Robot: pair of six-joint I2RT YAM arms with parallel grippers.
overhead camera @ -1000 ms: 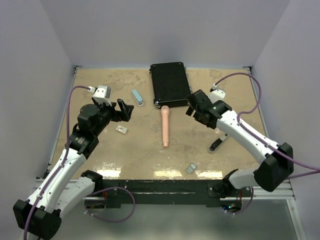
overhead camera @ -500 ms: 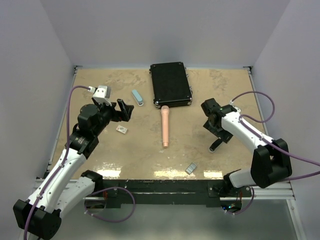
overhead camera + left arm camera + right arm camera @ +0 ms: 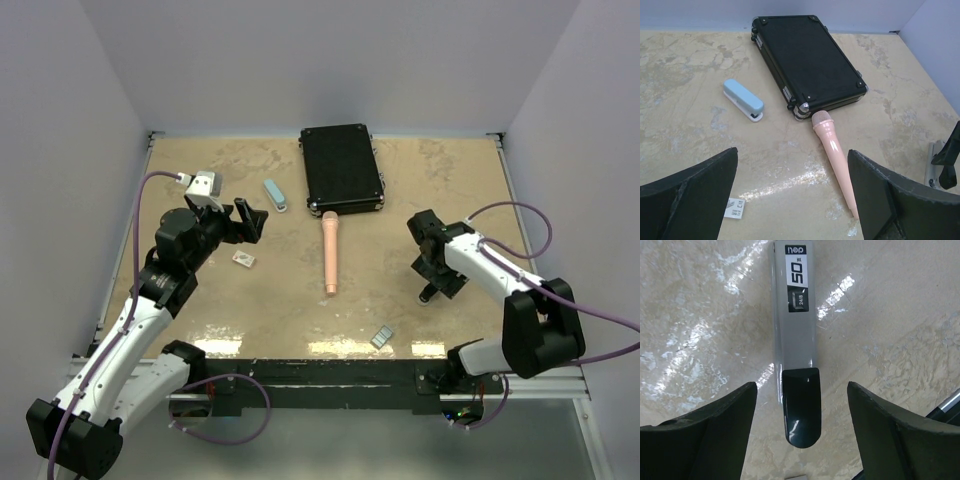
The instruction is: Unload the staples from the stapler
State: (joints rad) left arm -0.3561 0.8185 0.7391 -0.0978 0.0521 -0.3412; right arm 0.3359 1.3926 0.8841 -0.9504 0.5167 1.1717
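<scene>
Even overhead light is cast; white glare is reflected off the glossy beige marbled bench [image 3: 290,300]; shadows are kept soft.

The marbled table [image 3: 280,300] bears the stapler [image 3: 275,194], black case [image 3: 341,168], pink stick [image 3: 330,256], staples [image 3: 382,337] and white card [image 3: 244,260].

The stapler [image 3: 275,194] lies left of the case [image 3: 342,168], the microphone [image 3: 329,254] just before it; the card [image 3: 244,260] sits left of the microphone, the staples [image 3: 382,336] nearer and rightward.

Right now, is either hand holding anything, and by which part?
Nothing is held. The left hand and right hand are both open; the right hangs over a grey, black-tipped bar, untouched.
</scene>
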